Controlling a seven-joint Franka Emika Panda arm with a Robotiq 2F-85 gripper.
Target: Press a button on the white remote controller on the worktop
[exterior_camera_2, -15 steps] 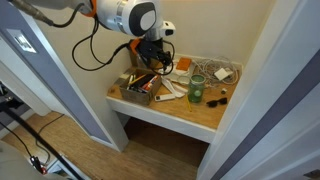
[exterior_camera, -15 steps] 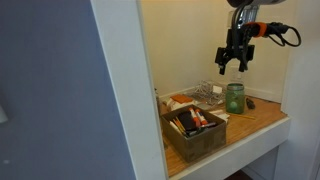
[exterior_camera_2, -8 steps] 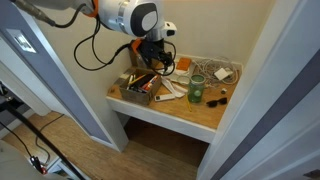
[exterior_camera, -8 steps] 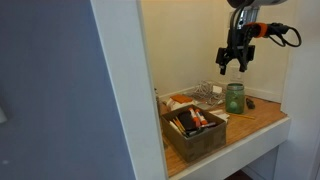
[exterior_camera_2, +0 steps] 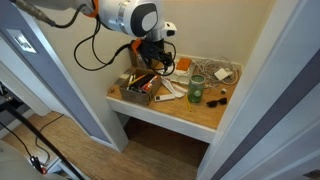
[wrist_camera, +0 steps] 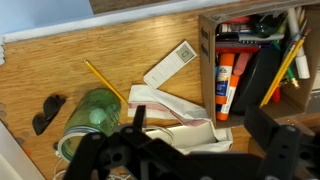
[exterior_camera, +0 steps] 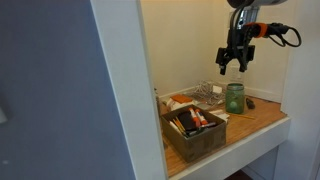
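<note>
The white remote controller [wrist_camera: 172, 65] lies flat and aslant on the wooden worktop [wrist_camera: 60, 62], just beside the brown box [wrist_camera: 207, 70]. My gripper [wrist_camera: 200, 140] is open and empty, and hangs well above the worktop. In the wrist view it is over white papers [wrist_camera: 170, 108], with the remote further up the frame. In both exterior views the gripper [exterior_camera: 233, 63] [exterior_camera_2: 155, 60] hovers high over the shelf, near the green glass jar [exterior_camera: 234, 97] [exterior_camera_2: 197, 90]. The remote can be made out in the second exterior view.
The brown box [exterior_camera: 196, 133] [exterior_camera_2: 138, 90] holds markers, a glue stick and other items. A yellow pencil [wrist_camera: 103, 80], the green jar [wrist_camera: 93, 113] and a small dark lump [wrist_camera: 45, 113] lie on the worktop. White walls close in the shelf [exterior_camera: 262, 122] on both sides.
</note>
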